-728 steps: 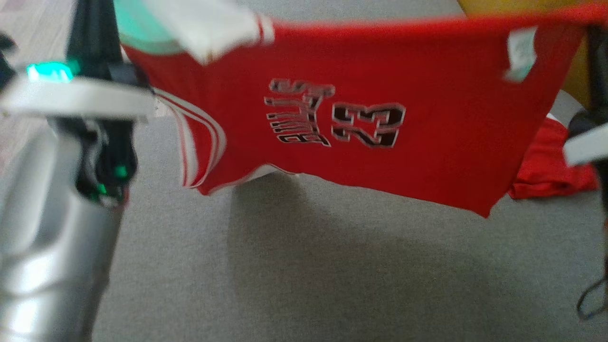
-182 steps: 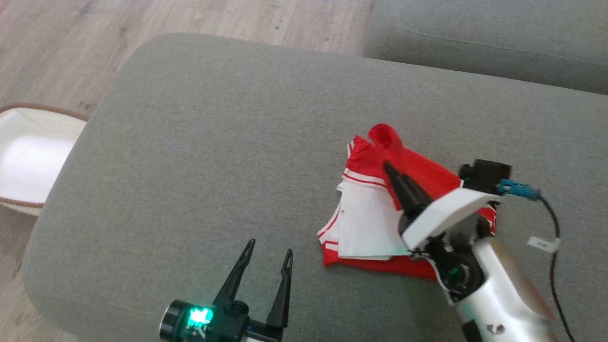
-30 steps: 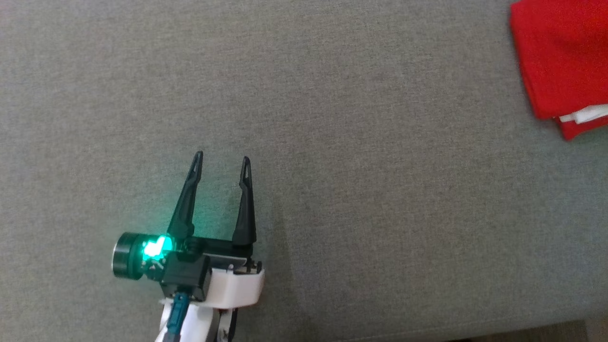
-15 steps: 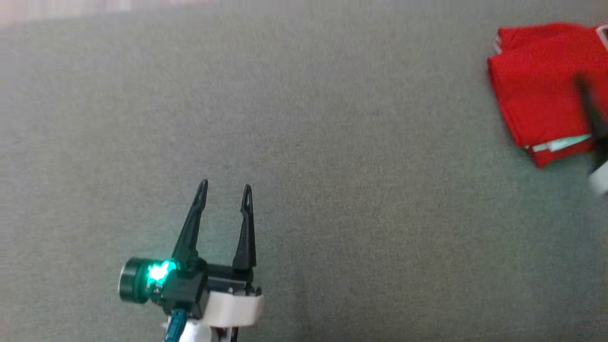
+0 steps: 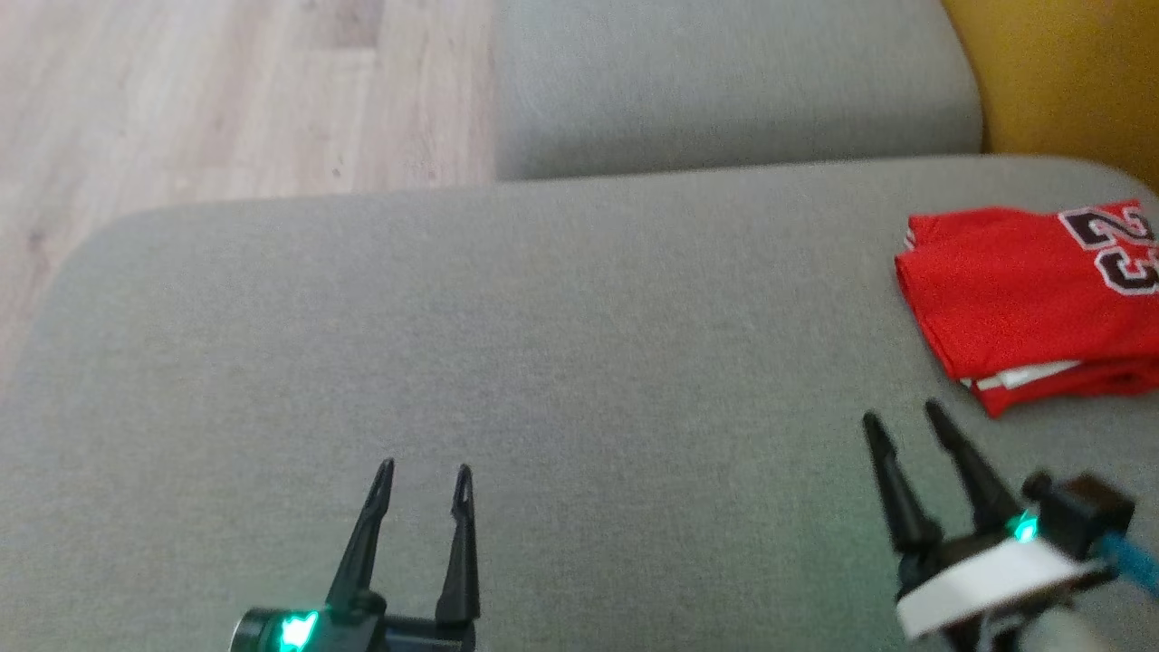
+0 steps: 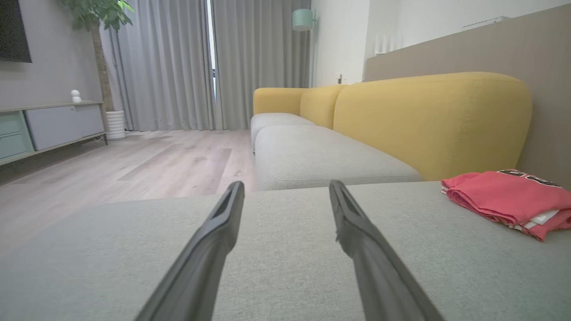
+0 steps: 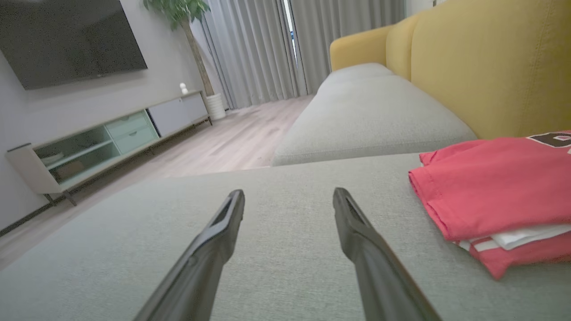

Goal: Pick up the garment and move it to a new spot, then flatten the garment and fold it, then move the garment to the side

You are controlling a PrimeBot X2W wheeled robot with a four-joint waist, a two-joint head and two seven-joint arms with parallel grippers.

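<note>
**Folded red jersey at the cushion's right edge, both grippers empty**

A folded red jersey (image 5: 1005, 290) lies flat on the grey seat cushion (image 5: 543, 317), far to the right, cut off by the frame. Part of a black number shows on top, and a white layer peeks out of its near edge. The left gripper (image 5: 424, 467) sits at the lower left, fingers parted, holding nothing. The right gripper (image 5: 901, 413) sits at the lower right, fingers also parted, tips near the jersey but not touching it. Beyond lie a wooden floor (image 5: 181, 91), a second grey cushion (image 5: 724, 81) and a yellow backrest (image 5: 1068, 72).
</note>
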